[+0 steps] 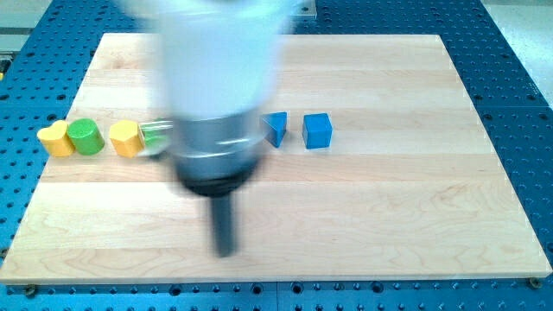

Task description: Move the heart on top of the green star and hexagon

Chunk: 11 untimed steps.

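Observation:
A yellow heart (55, 138) lies at the board's left edge, touching a green round block (85, 136) on its right. Further right, a yellow hexagon (126, 138) touches a green block (155, 136), likely the star, which the arm partly hides. My tip (225, 251) is blurred and sits near the view's bottom, well below and to the right of these blocks, touching none.
A blue block (276, 128), partly hidden by the arm, and a blue cube (317, 130) lie right of the arm at mid-board. The wooden board (415, 207) rests on a blue perforated table. The blurred arm body covers the board's upper middle.

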Motion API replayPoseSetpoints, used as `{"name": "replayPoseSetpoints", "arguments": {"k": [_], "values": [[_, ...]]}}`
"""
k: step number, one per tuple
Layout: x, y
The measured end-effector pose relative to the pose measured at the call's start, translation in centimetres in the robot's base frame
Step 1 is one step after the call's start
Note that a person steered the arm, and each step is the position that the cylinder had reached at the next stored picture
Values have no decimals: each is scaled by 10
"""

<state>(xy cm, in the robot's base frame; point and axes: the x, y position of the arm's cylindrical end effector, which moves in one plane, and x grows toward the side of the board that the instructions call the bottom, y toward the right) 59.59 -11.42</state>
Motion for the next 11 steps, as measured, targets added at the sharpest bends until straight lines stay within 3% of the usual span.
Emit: {"name": "replayPoseSetpoints", "arguments": {"k": [1, 2, 3, 5, 7, 8, 10, 11], "values": [[-11, -135], [-50, -190], [-50, -190], [-93, -191], [-189, -164], [-194, -191], [-232, -128], [-267, -182]]}}
